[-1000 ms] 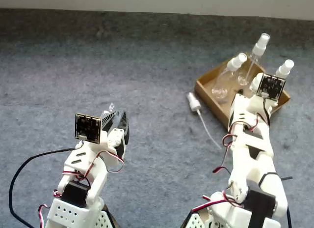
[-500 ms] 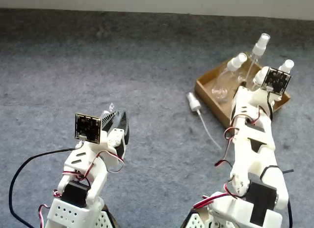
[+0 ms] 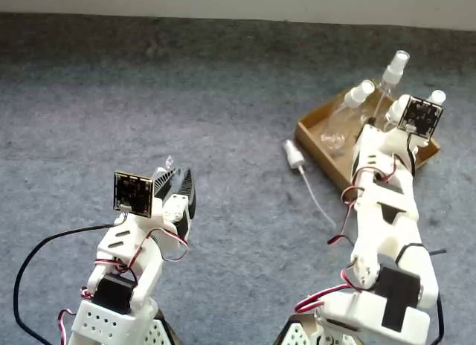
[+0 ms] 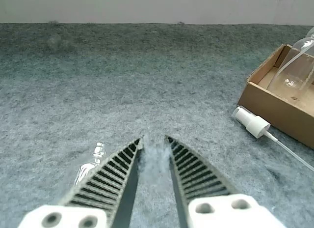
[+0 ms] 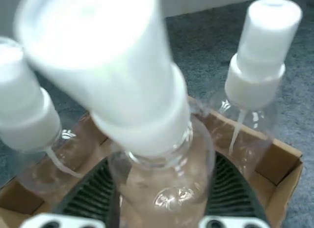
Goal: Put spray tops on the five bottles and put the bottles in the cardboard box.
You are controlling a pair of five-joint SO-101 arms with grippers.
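Observation:
My right gripper [image 5: 162, 193] is shut on a clear bottle [image 5: 164, 181] with a white spray top [image 5: 108, 56], held over the cardboard box [image 5: 282, 171]. Two more capped bottles [image 5: 257, 75] [image 5: 27, 120] stand in the box on either side of it. From above, the held bottle's top [image 3: 399, 107] shows beside the right wrist, over the box [image 3: 312, 129]. A loose spray top [image 3: 294, 155] with a long tube lies on the carpet beside the box. My left gripper [image 4: 153, 139] stands narrowly open with nothing between its fingers, and a small uncapped bottle [image 4: 91, 161] lies beside one finger.
Grey carpet covers the table, with a wide bare stretch between the left arm [image 3: 141, 233] and the box. Capped bottles [image 3: 349, 111] [image 3: 390, 73] lean out over the box's far rim. The loose spray top [image 4: 251, 122] lies just in front of the box wall [image 4: 274, 105].
The right arm has stretched farther over the box, carrying the capped bottle toward its far side. The left arm has not moved.

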